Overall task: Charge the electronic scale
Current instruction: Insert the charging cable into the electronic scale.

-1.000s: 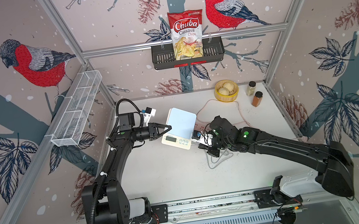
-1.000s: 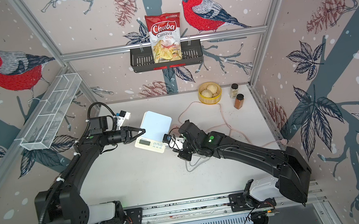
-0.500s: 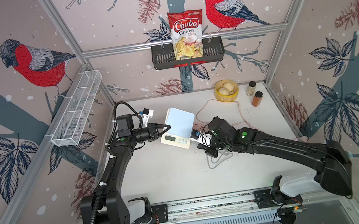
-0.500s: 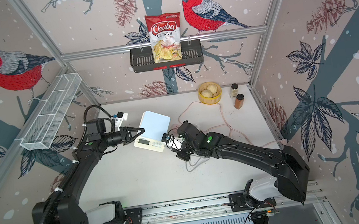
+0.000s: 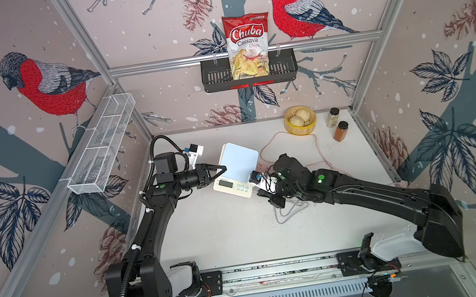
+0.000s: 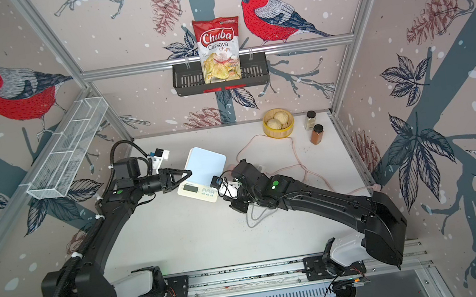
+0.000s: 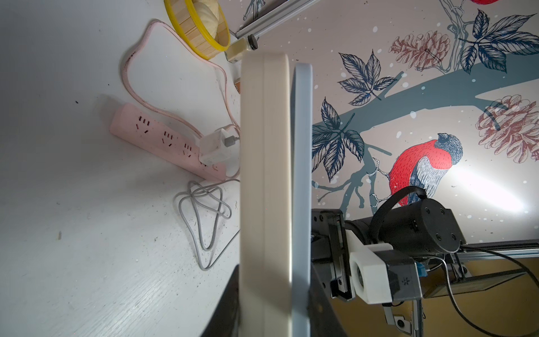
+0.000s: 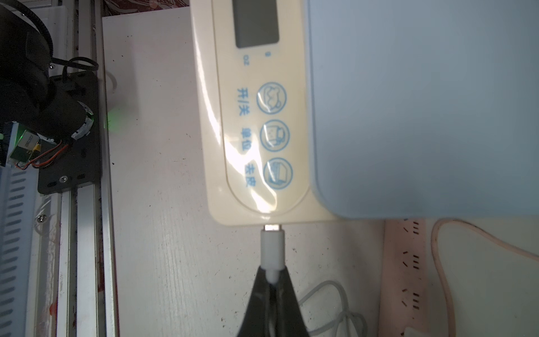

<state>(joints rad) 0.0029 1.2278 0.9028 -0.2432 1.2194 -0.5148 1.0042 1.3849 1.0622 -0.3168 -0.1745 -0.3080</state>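
The electronic scale is sitting toward the back left of the white table. Its pale blue top is facing up, and its cream front strip, carrying a grey display and 3 round buttons, is facing the robot. Whether it is resting flat or being held slightly raised, I cannot tell.

The left gripper is clamping the scale's left edge. In the left wrist view the cream body and blue top are running edge-on between its 2 fingers.

The right gripper is pinching a white cable plug, its jaws closed tight on it. The plug's metal tip is meeting the port in the scale's right side (a sliver of metal is showing outside the port).

Just behind and beside the scale a pink power strip is lying with a white charger cube plugged into it. Loops of grey cable are trailing on the table nearby.

Farther back, a yellow steamer of buns and 2 spice jars are standing near the right rear corner. A chips bag is leaning in the black wall basket.
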